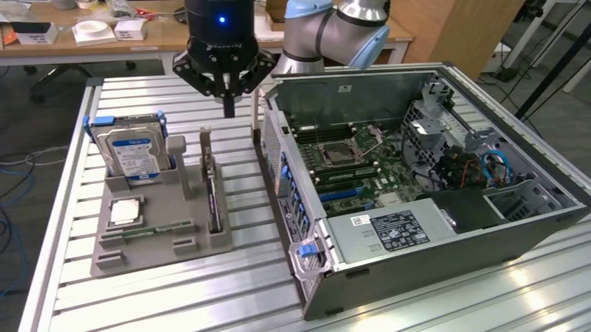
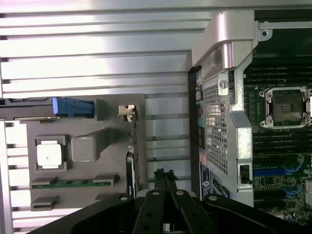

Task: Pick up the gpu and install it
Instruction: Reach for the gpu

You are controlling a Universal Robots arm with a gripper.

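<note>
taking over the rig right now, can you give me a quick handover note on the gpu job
Gripper: jaws shut, holding nothing, hanging over the table beside the grey tray, between the tray and the open computer case.
Graphics card: standing on edge in its slot on the tray, on the side nearest the case, untouched.
Done: nothing that shows; no card sits on the board inside the case.
Left: both the pick-up and the install.
</note>
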